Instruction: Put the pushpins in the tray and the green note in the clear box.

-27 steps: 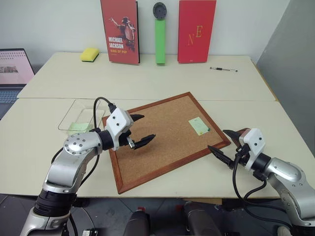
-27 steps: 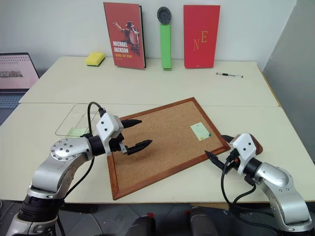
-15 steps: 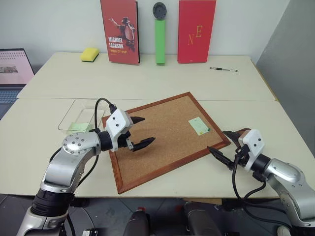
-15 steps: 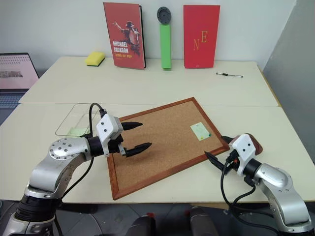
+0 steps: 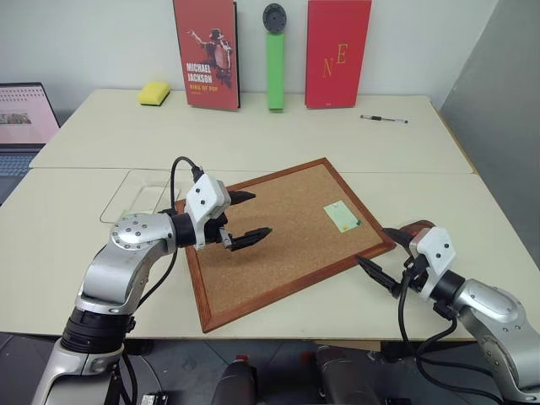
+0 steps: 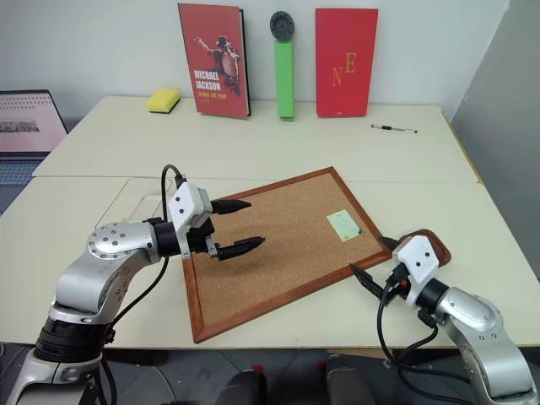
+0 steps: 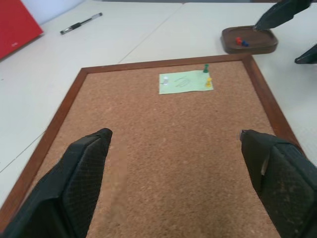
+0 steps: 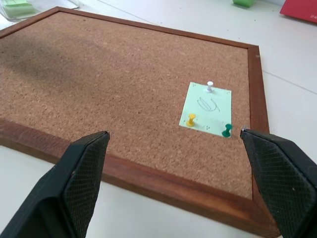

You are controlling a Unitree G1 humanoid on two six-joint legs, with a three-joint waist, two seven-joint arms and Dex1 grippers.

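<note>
The green note (image 5: 341,216) lies flat near the right corner of the cork board (image 5: 278,270). Three pushpins hold it down: a white one (image 8: 210,87), a yellow one (image 8: 191,119) and a green one (image 8: 227,131). The tray (image 7: 247,49) sits just off the board's right corner with a red and a blue pin in it. My right gripper (image 5: 373,245) hovers open just in front of the tray. My left gripper (image 5: 257,213) is open above the board's left part, pointing toward the note. The clear box (image 5: 139,196) stands left of the board with a green slip inside.
Two red books (image 5: 205,52) (image 5: 337,52), a tall green bar (image 5: 274,69) and a yellow sponge (image 5: 153,93) line the far edge. A pen (image 5: 384,119) lies at the back right. A laptop (image 5: 21,118) sits at the far left.
My left gripper has crept slightly to the right over the cork board. The right gripper has hardly moved, and both stay open.
</note>
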